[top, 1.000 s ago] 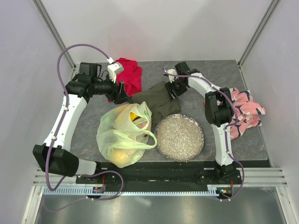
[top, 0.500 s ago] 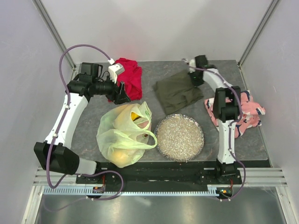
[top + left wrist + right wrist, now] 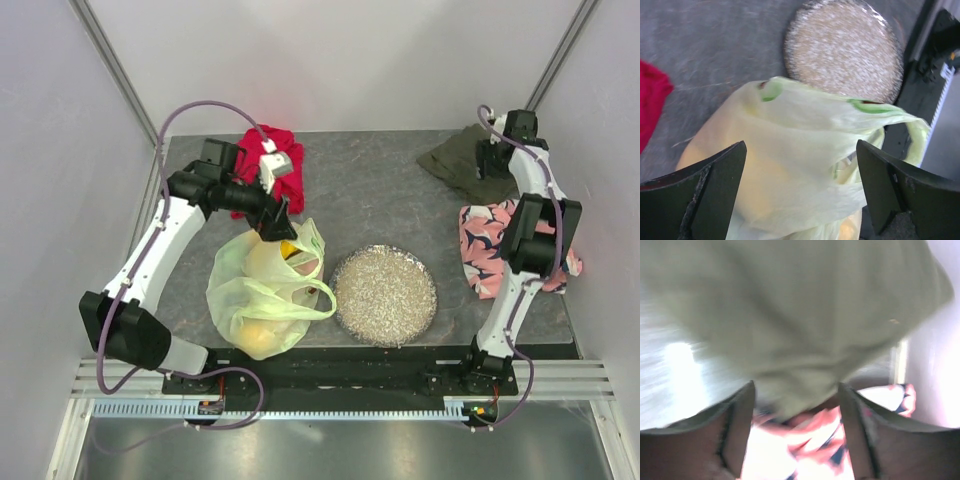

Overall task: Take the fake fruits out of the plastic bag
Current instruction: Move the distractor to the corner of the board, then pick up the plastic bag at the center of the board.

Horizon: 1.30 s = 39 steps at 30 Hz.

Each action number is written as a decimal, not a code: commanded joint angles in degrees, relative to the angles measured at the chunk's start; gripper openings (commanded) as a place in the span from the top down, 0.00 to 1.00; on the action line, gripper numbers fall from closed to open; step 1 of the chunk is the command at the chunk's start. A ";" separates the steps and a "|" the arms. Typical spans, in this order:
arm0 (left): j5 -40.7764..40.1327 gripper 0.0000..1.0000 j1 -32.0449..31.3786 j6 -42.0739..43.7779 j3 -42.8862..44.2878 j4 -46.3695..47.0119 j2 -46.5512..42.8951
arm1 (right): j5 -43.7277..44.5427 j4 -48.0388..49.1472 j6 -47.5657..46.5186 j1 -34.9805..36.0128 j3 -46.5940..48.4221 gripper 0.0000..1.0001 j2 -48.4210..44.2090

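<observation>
Left arm bent inward, left gripper (image 3: 276, 222) above the far edge of the plastic bag, fingers spread wide, right arm stretched well beyond the dish to its far right, right gripper (image 3: 489, 160) angled down, fingers blurred, grip unclear.

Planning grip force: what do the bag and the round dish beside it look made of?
The plastic bag looks like thin translucent yellow-green film: it crinkles and shows colour through. The round dish seems rigid, with a speckled, glittery surface; metal or glass, I cannot tell.
</observation>
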 commanded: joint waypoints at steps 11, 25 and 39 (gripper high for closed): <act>-4.37 0.07 -16.28 18.11 -1.31 -11.57 -7.35 | -31.96 -7.18 4.70 12.76 -27.23 0.22 -39.61; -8.76 0.29 -21.12 4.50 -11.42 0.52 -11.49 | -57.43 -11.41 4.44 39.31 -42.10 0.11 -42.36; -6.74 0.98 -14.00 -8.61 -15.02 3.45 -19.65 | -61.58 -4.30 11.88 52.93 -34.29 0.06 -20.65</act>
